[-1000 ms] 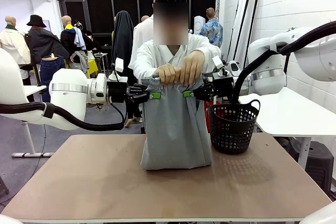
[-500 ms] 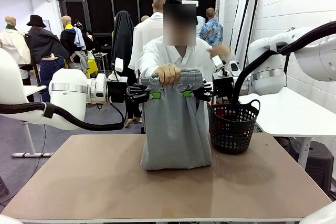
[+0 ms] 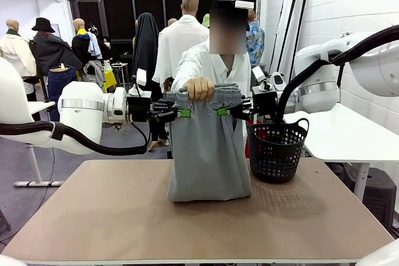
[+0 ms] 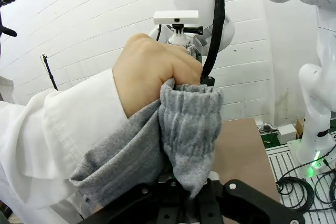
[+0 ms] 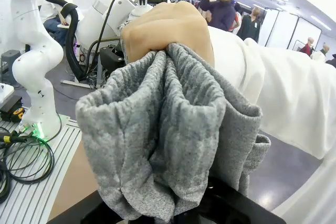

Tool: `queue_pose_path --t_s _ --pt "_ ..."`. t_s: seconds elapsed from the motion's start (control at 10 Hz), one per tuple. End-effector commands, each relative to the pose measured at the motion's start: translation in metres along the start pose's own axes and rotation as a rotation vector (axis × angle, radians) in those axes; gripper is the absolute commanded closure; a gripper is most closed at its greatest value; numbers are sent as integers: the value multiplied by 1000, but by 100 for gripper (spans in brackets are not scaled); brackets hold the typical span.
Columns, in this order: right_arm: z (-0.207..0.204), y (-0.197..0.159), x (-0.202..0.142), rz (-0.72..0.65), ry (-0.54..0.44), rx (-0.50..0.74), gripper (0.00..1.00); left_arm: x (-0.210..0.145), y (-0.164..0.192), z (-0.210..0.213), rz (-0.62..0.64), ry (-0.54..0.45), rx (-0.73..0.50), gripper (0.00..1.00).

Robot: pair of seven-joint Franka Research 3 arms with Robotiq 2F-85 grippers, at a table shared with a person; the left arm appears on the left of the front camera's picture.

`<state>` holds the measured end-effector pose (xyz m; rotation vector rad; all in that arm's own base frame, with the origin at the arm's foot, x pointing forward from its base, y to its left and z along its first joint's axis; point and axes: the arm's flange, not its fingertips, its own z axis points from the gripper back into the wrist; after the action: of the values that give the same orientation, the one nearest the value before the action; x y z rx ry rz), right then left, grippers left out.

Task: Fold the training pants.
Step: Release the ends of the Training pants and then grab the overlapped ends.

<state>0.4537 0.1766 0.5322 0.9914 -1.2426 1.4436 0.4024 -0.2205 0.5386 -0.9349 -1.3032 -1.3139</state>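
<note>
Under both pincers: table [image 3: 124, 216]. Between them hang the training pants [image 3: 209, 154], waistband up, hems resting on the table. The black basket [image 3: 276, 151] sits below and outside the right gripper [image 3: 223, 111]. It and the left gripper [image 3: 182, 113] each pinch a waistband side. The person's hand [image 3: 200, 88] bunches the waistband between them. The fabric looks soft, light and limp, so it will likely sag. Best hold: the thick elastic edge.

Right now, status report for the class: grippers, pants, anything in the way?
Left gripper, right gripper: both shut on pants, waistband sides. Pants hang, hems on table, hand gripping waistband top. Basket close at right.
</note>
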Motion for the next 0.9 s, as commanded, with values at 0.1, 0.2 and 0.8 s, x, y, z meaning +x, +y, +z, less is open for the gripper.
queue_pose_path --t_s 0.1,0.2,0.8 --pt "0 1 2 1 -8 10 100 -1 -3 -1 -15 -18 12 100" --pt "0 1 2 1 -8 10 100 -1 -3 -1 -15 -18 12 100" --pt "0 1 2 1 -8 10 100 -1 -3 -1 -15 -18 12 100"
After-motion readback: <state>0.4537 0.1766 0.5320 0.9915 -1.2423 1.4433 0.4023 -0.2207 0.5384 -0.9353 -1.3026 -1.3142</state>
